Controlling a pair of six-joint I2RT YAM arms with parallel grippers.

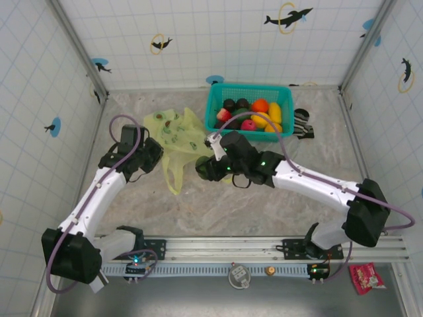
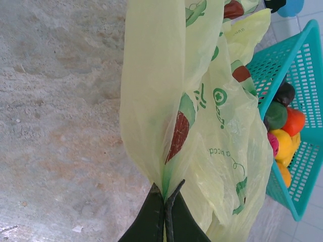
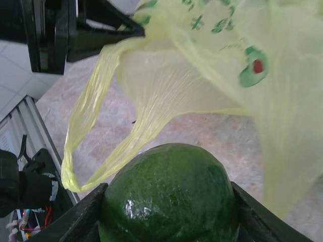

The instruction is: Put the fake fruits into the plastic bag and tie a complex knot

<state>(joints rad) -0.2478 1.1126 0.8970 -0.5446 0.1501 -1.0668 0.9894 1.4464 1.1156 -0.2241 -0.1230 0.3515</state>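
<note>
Hold the left gripper (image 2: 165, 204) as now: fingertips pressed together on a pinched edge of the bag (image 2: 202, 126), nothing but thin film between them, with that edge lifted off the bench (image 2: 60, 101). Leave the right gripper (image 3: 169, 201) clamped on the green fruit (image 3: 171, 191), gripped at both flanks and seated deep between the fingers.

Read the step as loading this green fruit into the bag, early in the task. Note the other fruits (image 1: 254, 115) piled in the teal basket (image 1: 250, 86) at the back of the bench, just beside the bag, and no knot started.

Find the mouth before moving in. From the right wrist view, see film stretched down from the left pinch and a handle loop (image 3: 96, 126) hanging slack below it. No plain gaping opening there, so impossible to tell whether the mouth faces the fruit.

Draw the left pinch up and slightly away to spread the mouth, rather than pushing the fruit against a closed wall of film. Steer past the handle loop, to avoid threading the fruit through the handle instead of the mouth. Go in low and slow, watching for film bunching ahead of the fruit.

Let go only when well inside, over film resting on the bench, to stop a glossy round fruit from rolling back out. Back out along the entry line without snagging. Avoid hard tugs, the film being thin, slippery and probably quick to tear or slide out of the pinch.
</note>
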